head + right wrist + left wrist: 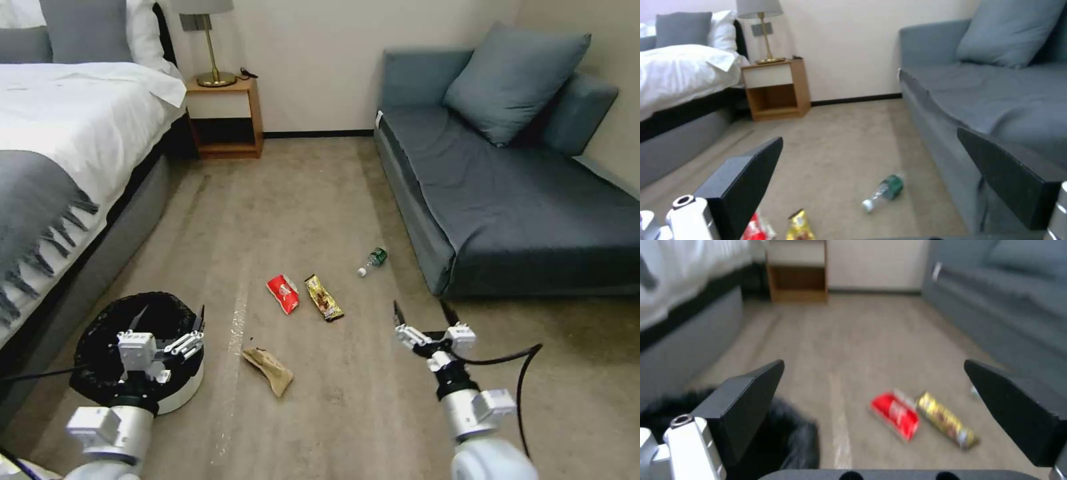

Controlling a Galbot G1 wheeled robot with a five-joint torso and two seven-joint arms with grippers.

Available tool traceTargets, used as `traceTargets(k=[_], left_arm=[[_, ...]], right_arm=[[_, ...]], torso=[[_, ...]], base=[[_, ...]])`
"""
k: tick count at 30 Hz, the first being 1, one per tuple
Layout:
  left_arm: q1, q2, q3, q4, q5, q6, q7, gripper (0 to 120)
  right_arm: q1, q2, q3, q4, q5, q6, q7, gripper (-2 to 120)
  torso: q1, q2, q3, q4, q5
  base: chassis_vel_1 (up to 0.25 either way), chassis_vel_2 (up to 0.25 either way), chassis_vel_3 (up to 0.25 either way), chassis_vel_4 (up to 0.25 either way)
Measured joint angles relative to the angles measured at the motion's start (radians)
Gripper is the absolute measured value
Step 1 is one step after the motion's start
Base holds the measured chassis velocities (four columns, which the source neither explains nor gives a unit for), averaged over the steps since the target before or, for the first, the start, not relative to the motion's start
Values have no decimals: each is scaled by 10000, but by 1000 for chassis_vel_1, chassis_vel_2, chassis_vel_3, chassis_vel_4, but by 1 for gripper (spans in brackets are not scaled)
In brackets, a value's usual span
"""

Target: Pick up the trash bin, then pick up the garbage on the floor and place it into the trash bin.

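Beige carpet runs between bed and sofa. Left gripper (169, 331), fingers spread and empty, hangs over the trash bin (180, 390), directly beneath. Paper scrap (269, 370), red packet (283, 293), gold wrapper (323, 297) and bottle (373, 260) lie ahead-left of the right gripper (427, 319), also open, empty.

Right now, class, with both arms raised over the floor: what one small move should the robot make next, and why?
Probably lower the left end effector onto the bin's rim and close. It hangs open above the bin, which stands on the floor, ungrasped. The right end effector is open too, and the bottle and other litter lie uncollected.
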Motion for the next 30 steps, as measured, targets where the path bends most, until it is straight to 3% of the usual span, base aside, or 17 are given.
traceTargets(k=[4, 5, 8, 11, 12, 13, 15, 19, 22, 26, 30], left_arm=[[-360, 828, -1136, 743, -184, 1209, 101, 100], [-360, 828, -1136, 743, -184, 1209, 101, 100], [-814, 1518, -2180, 1216, -268, 2417, 337, 100], [-943, 1743, -2417, 1371, -273, 2773, 414, 100], [-1282, 2274, -2857, 1834, -283, 3724, 611, 100], [-1282, 2274, -2857, 1834, -283, 3724, 611, 100], [-1678, 2726, -3013, 2429, -410, 4459, 823, 100], [-2141, 3100, -2939, 3167, -604, 4918, 1050, 100], [-2556, 3335, -2678, 3761, -690, 5092, 1182, 100], [-3442, 3639, -1916, 4881, -805, 5539, 1371, 100], [-3972, 3684, -1697, 5548, -723, 5949, 1396, 100]], right_arm=[[-46, -61, 122, -144, -111, 210, 13, 100], [-46, -61, 122, -144, -111, 210, 13, 100], [-63, -18, 167, -365, -139, 360, 91, 100], [-70, -13, 177, -420, -146, 397, 116, 100], [-77, -6, 188, -513, -149, 458, 154, 100], [-77, -6, 188, -513, -149, 458, 154, 100], [-85, 9, 195, -552, -151, 485, 186, 100], [-98, 18, 203, -558, -152, 487, 202, 100], [-103, 33, 223, -559, -156, 487, 215, 100], [-134, 133, 258, -494, -223, 454, 229, 100], [-195, 254, 263, -404, -336, 414, 242, 100]], torso=[[0, 0, 0, 0, 0], [0, 0, 0, 0, 0], [0, 0, 0, 0, 3], [0, -1, 0, -1, 3], [0, -1, 0, 0, 4], [0, -1, 0, 0, 4], [0, -1, 0, 0, 2], [0, -2, 0, 0, 2], [0, -1, 0, 1, 0], [0, -1, 0, -2, 1], [1, -2, 0, -1, 1]], base=[[0, 0, 0, 0], [0, 0, 0, 0], [0, 0, 0, 0], [0, 0, 0, 0], [0, 0, 0, 0], [0, 0, 0, 0], [0, 0, 0, 0], [0, 0, 0, 0], [0, 0, 0, 0], [0, 0, 0, 0], [0, 0, 0, 0]])
